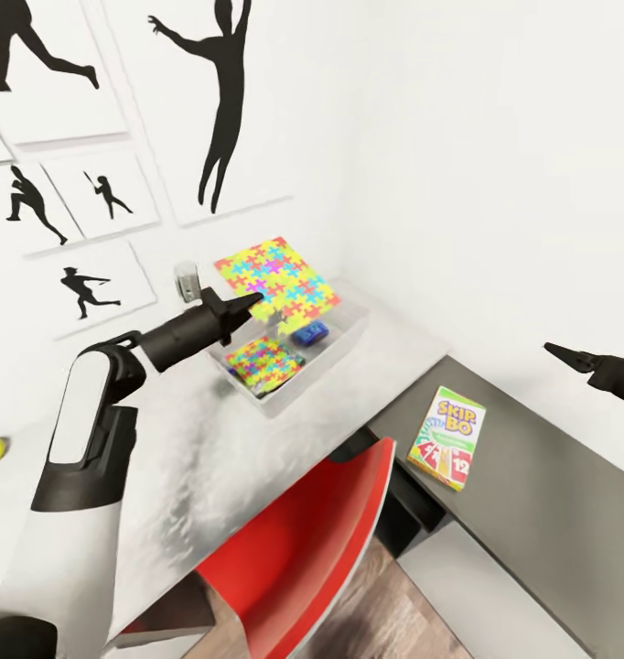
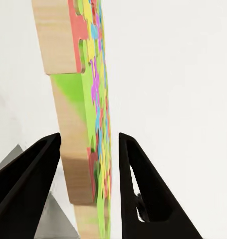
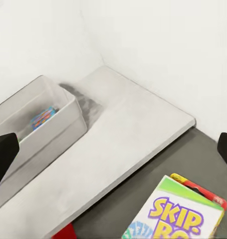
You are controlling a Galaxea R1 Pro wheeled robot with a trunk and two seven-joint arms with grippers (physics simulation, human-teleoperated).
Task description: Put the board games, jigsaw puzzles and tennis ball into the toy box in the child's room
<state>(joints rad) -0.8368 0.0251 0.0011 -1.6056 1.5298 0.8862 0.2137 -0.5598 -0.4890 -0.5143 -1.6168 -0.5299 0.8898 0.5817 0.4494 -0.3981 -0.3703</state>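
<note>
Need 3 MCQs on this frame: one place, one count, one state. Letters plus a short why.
1. Where does the SKIP-BO box lie?
A. in the toy box
B. on the dark grey desk section
C. on the red chair

2. How many jigsaw puzzles show in the head view?
A. one
B. two
C. three

3. What is the left gripper doing?
A. holding a jigsaw puzzle above the toy box
B. open and empty
C. holding the tennis ball

Key: 1 B, it lies flat on the dark grey desk section. 2 B, the held jigsaw puzzle and a second jigsaw puzzle inside the toy box. 3 A, the fingers flank its edge.
</note>
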